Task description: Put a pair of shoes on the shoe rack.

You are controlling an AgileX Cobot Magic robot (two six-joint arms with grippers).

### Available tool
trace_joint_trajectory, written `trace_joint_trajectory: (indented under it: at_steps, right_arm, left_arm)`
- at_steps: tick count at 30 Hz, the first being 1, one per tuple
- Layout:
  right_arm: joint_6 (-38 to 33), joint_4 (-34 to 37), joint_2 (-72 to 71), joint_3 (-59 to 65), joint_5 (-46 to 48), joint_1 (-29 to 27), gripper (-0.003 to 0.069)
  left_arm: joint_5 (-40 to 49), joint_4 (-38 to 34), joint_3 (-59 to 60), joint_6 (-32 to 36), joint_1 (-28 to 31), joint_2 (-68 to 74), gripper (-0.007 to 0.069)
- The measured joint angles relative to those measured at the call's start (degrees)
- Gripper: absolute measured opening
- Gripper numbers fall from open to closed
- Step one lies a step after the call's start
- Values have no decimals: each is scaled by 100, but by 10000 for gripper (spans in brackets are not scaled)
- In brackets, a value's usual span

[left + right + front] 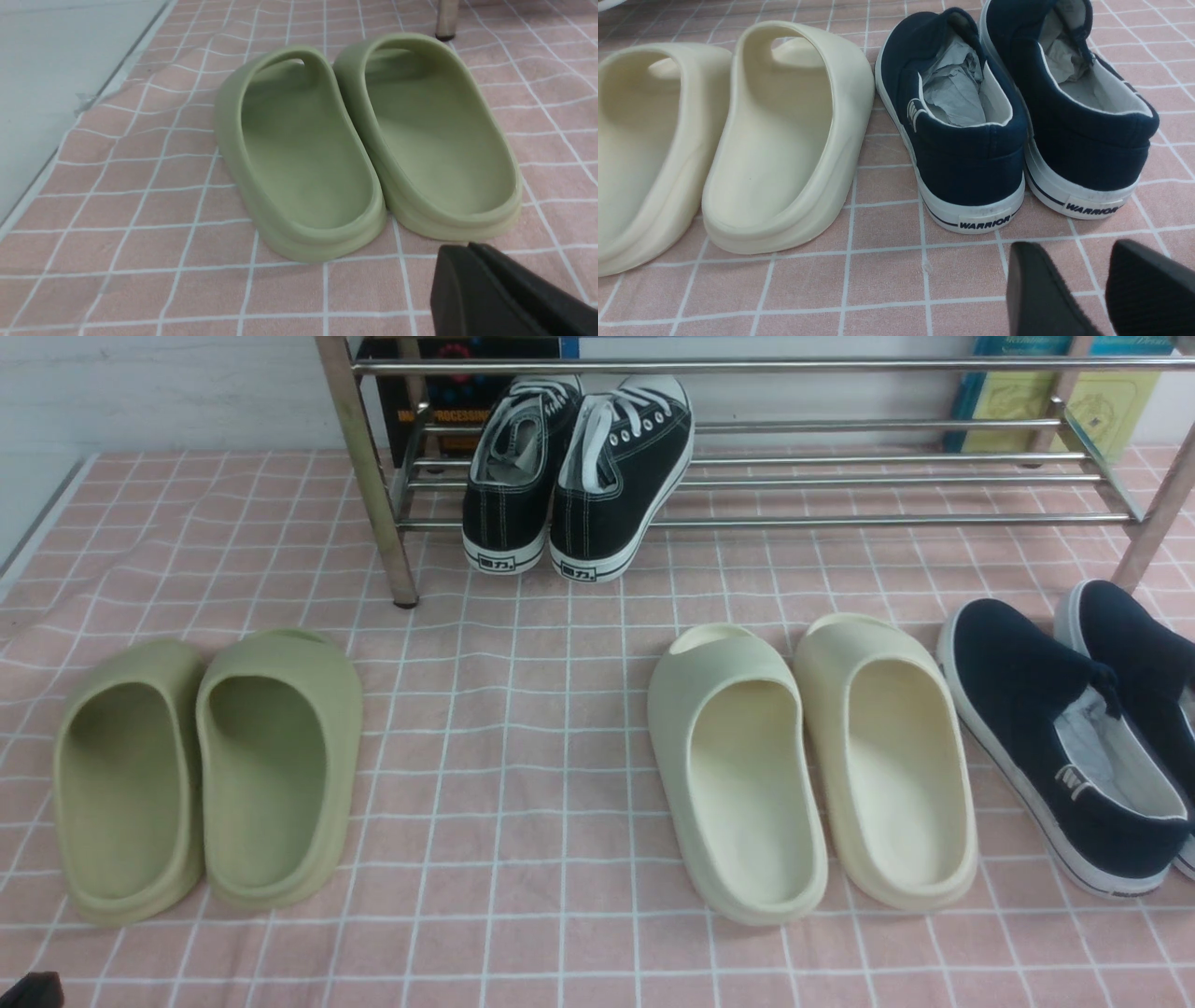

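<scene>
Two black canvas sneakers, the left one (512,476) and the right one (618,476), rest side by side on the lowest bars of the steel shoe rack (840,481), heels toward me and hanging over its front bar. My left gripper (462,254) is shut and empty, low over the cloth just in front of the olive-green slides (364,135); only a dark corner of it (28,991) shows in the front view. My right gripper (1073,261) is open and empty, just in front of the navy slip-ons (1017,107). Neither gripper is near the sneakers.
A pink checked cloth (523,784) covers the table. Olive-green slides (205,775) lie front left, cream slides (812,765) front centre-right, navy slip-ons (1074,737) far right. The rack's front left leg (369,476) stands behind the green slides. Books lean behind the rack.
</scene>
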Motion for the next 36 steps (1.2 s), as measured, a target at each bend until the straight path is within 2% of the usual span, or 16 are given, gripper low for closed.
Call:
trace_joint_trajectory:
  at_steps: [7, 36]
  right_arm:
    - [0, 0, 0, 0, 0, 0, 239]
    - [0, 0, 0, 0, 0, 0, 239]
  left_arm:
    - [228, -21, -17, 12, -15, 0, 15]
    - [243, 42, -21, 16, -15, 0, 44]
